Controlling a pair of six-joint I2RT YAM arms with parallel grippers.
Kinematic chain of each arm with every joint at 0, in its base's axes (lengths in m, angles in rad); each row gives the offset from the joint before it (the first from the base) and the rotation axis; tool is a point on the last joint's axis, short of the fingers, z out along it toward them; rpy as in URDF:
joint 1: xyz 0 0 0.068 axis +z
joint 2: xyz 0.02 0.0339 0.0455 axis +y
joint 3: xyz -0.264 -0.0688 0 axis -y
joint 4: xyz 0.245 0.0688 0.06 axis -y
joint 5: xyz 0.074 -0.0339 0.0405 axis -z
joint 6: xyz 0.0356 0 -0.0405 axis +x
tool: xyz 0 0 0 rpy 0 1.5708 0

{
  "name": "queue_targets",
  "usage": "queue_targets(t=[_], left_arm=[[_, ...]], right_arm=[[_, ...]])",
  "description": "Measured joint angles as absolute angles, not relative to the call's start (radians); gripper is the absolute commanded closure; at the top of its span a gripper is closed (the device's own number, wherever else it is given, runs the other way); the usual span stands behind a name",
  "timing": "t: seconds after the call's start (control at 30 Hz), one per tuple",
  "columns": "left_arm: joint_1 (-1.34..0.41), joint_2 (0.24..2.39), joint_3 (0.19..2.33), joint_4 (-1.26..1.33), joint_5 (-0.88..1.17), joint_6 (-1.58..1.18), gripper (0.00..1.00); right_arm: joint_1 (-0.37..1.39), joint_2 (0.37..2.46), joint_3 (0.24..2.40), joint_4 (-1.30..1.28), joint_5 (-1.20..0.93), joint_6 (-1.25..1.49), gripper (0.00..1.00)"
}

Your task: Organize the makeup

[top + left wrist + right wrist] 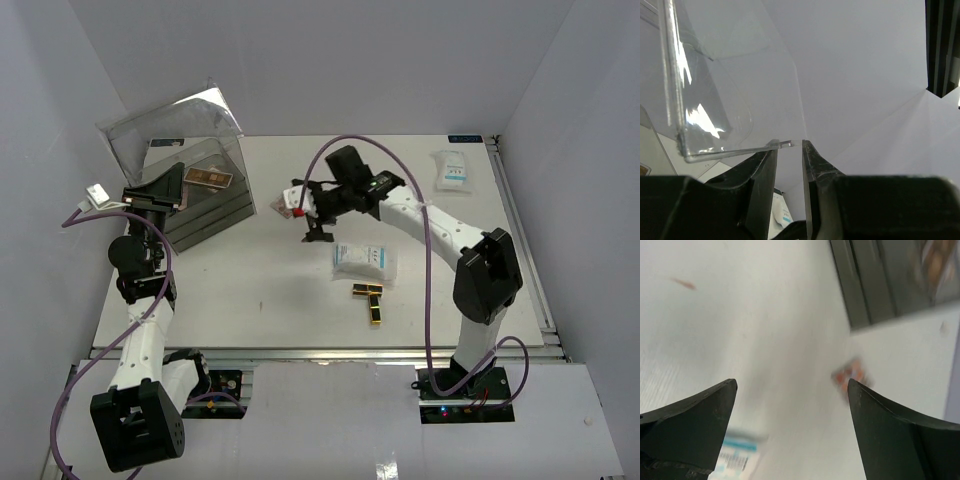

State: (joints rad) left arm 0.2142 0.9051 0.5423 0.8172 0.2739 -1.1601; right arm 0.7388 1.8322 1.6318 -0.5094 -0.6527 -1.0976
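Observation:
A small square pink-brown palette (290, 207) lies on the table just right of the clear box. My right gripper (309, 214) hovers open over it. In the blurred right wrist view the palette (852, 375) sits beside the right fingertip, with nothing between the jaws of my right gripper (791, 382). A long palette (212, 177) lies in the box. One white-blue sachet (362, 259) (740, 452) is mid-table, another (452, 168) is at the far right. Black-and-gold lipstick tubes (372, 300) lie near the front. My left gripper (160, 195) (790, 145) is part open around the edge of the raised clear lid (730, 151).
The big clear plastic box (205, 205) stands at the back left, its lid (170, 125) tipped up and back. White walls close in on three sides. A metal rail (520, 230) runs along the table's right edge. The right arm's purple cable (430, 260) arcs over the middle.

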Motion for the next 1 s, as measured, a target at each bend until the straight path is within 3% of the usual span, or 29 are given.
queue_targets(t=[0.17, 0.4, 0.63, 1.0], left_arm=[[0.214, 0.905, 0.542, 0.823, 0.274, -1.164, 0.63], [0.214, 0.903, 0.54, 0.824, 0.274, -1.168, 0.63], [0.214, 0.897, 0.53, 0.823, 0.274, -1.167, 0.63], [0.214, 0.894, 0.522, 0.821, 0.274, -1.159, 0.63]], right_arm=[[0.463, 1.85, 1.59, -0.467, -0.588, -0.825, 0.07], [0.261, 2.129, 1.882, -0.514, -0.336, -0.337, 0.1], [0.202, 2.305, 2.033, -0.573, -0.013, 0.138, 0.1], [0.242, 2.305, 2.035, -0.516, 0.211, 0.452, 0.1]])
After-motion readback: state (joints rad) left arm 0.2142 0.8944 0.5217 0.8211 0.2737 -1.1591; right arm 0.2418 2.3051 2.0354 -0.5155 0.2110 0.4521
